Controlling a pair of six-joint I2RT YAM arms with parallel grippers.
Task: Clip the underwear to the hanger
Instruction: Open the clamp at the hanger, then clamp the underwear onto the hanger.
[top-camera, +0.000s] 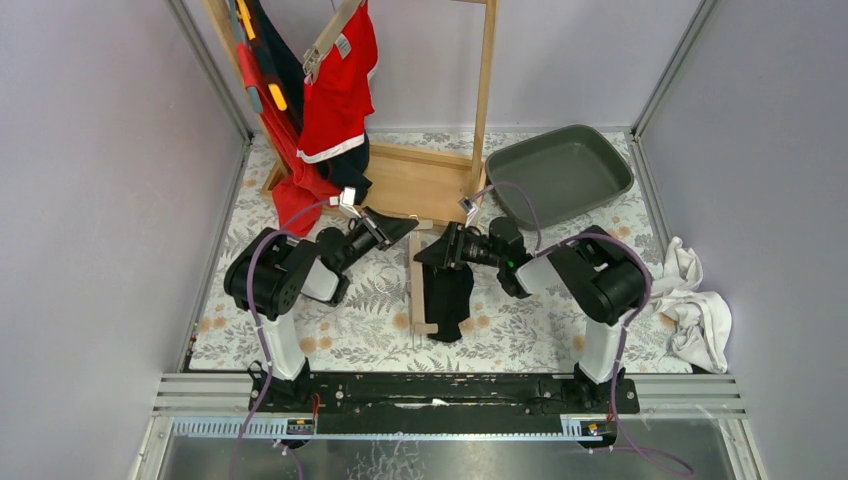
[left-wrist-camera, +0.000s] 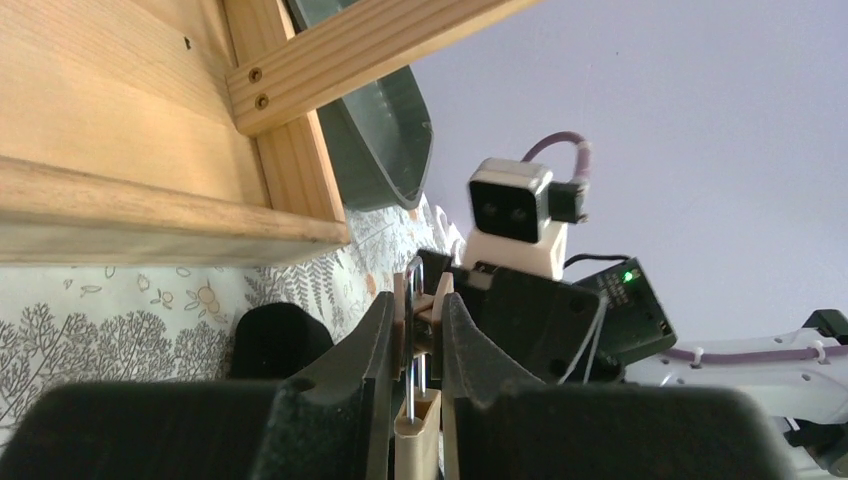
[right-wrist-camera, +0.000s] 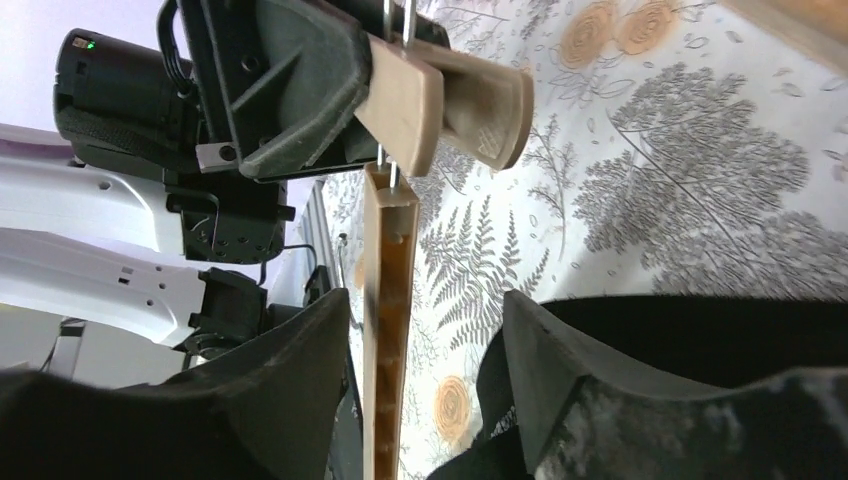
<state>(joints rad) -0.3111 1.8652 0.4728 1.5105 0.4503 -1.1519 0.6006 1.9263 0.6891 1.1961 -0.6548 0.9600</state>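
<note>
A wooden hanger bar (top-camera: 418, 290) is held up over the fern-print table, with black underwear (top-camera: 450, 295) beside it on the right. My left gripper (top-camera: 400, 228) is shut on the hanger's wooden clip (left-wrist-camera: 420, 300) at the bar's far end; its metal spring shows between the jaws. In the right wrist view the same clip (right-wrist-camera: 450, 100) is pinched by the left gripper (right-wrist-camera: 300, 90). My right gripper (top-camera: 432, 252) is open. The hanger bar (right-wrist-camera: 390, 330) runs between its fingers, and the black underwear (right-wrist-camera: 700, 330) lies behind the right-hand finger (right-wrist-camera: 540, 360).
A wooden rack (top-camera: 420, 180) stands at the back, with red and dark garments (top-camera: 335, 90) hanging from it. A grey tray (top-camera: 560, 175) sits at the back right. A white cloth (top-camera: 695, 300) lies at the right edge.
</note>
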